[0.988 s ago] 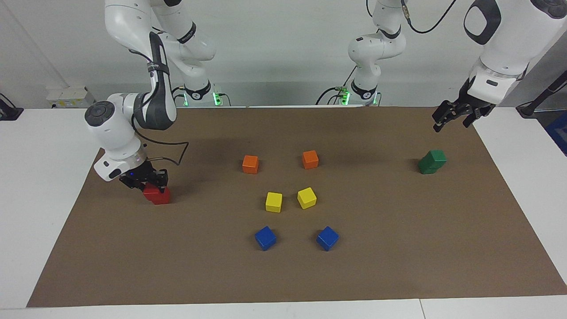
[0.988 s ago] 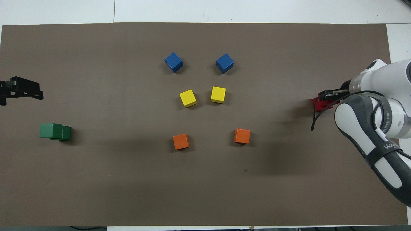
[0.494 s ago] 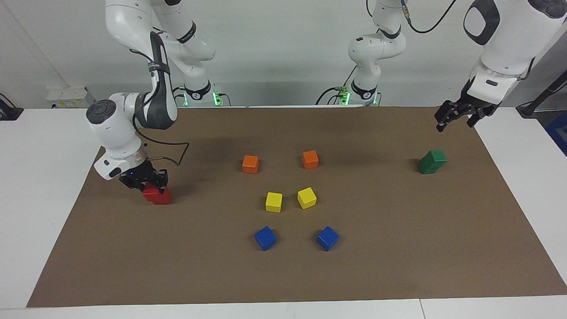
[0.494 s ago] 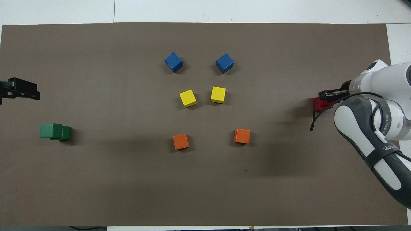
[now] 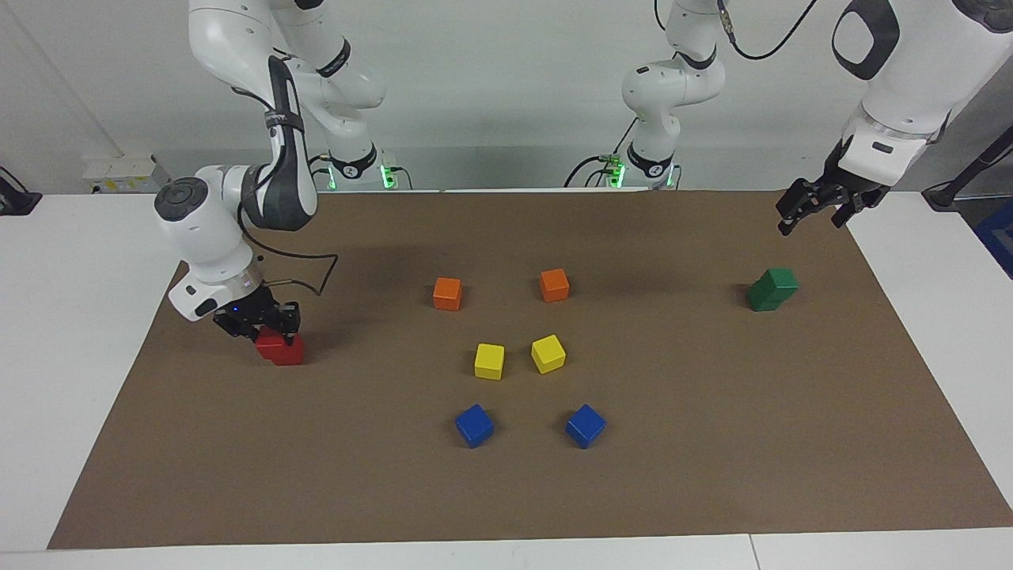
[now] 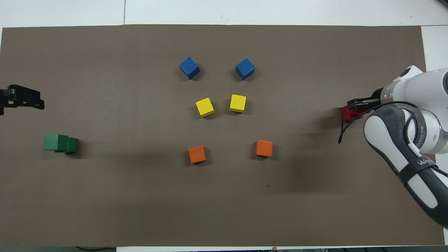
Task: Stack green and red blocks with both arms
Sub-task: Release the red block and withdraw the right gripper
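Two red blocks point(image 5: 283, 352) stand one on the other near the right arm's end of the brown mat, the upper one set a little askew. My right gripper point(image 5: 273, 329) is down on this pile, shut on the upper red block; in the overhead view the right gripper point(image 6: 359, 104) and its wrist hide most of the red blocks point(image 6: 347, 114). Two green blocks point(image 5: 772, 289) are stacked off-centre near the left arm's end, also seen as the green pile point(image 6: 60, 143). My left gripper point(image 5: 815, 207) hangs open in the air near that end, apart from them, with the left gripper point(image 6: 21, 101) holding nothing.
Two orange cubes point(image 5: 447, 294) point(image 5: 554, 285), two yellow cubes point(image 5: 489, 361) point(image 5: 548, 354) and two blue cubes point(image 5: 474, 425) point(image 5: 585, 426) sit in pairs mid-mat. The brown mat point(image 5: 712, 443) ends at white table strips on each side.
My left gripper has stayed in place, apart from the green pile. The right gripper and the red blocks have stayed where they were.
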{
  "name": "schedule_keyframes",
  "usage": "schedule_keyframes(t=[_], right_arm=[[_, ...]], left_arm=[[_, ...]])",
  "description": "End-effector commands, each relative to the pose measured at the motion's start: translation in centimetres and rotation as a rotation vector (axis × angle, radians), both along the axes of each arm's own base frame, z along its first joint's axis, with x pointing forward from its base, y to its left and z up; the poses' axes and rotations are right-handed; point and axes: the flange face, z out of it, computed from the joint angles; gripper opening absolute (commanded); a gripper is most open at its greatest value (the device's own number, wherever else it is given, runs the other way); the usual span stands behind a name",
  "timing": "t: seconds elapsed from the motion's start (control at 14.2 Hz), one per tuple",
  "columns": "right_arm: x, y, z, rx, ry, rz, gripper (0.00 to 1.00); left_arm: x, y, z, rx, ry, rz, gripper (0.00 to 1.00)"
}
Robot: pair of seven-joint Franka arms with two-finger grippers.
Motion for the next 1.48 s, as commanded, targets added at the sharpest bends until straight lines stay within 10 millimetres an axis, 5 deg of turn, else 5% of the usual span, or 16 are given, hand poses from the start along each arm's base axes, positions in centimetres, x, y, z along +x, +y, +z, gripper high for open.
schedule_keyframes(t=[0.0, 0.78, 0.85, 0.99, 1.13, 1.2, 1.41], right_arm=[[-1.3, -0.2, -1.3, 0.011, 0.011, 0.020, 0.00], [-1.5, 0.0, -1.5, 0.012, 0.017, 0.017, 0.00], [-1.5, 0.0, -1.5, 0.012, 0.017, 0.016, 0.07], [-1.5, 0.1, -1.5, 0.012, 0.017, 0.014, 0.58], [-1.5, 0.0, -1.5, 0.012, 0.015, 0.011, 0.91], [-1.5, 0.1, -1.5, 0.012, 0.017, 0.013, 1.00], [-1.4, 0.2, -1.5, 0.012, 0.017, 0.016, 1.00]], left_arm=[[0.1, 0.2, 0.9, -0.013, -0.005, 0.000, 1.00], [0.2, 0.4, 1.1, -0.002, -0.030, 0.003, 1.00], [0.2, 0.5, 1.0, -0.002, -0.028, 0.005, 1.00], [0.1, 0.8, 1.1, -0.001, -0.036, 0.008, 1.00], [0.0, 1.7, 1.3, -0.002, -0.037, 0.024, 1.00], [0.0, 1.7, 1.5, -0.002, -0.040, 0.025, 1.00], [0.0, 1.4, 1.5, -0.003, -0.037, 0.020, 1.00]])
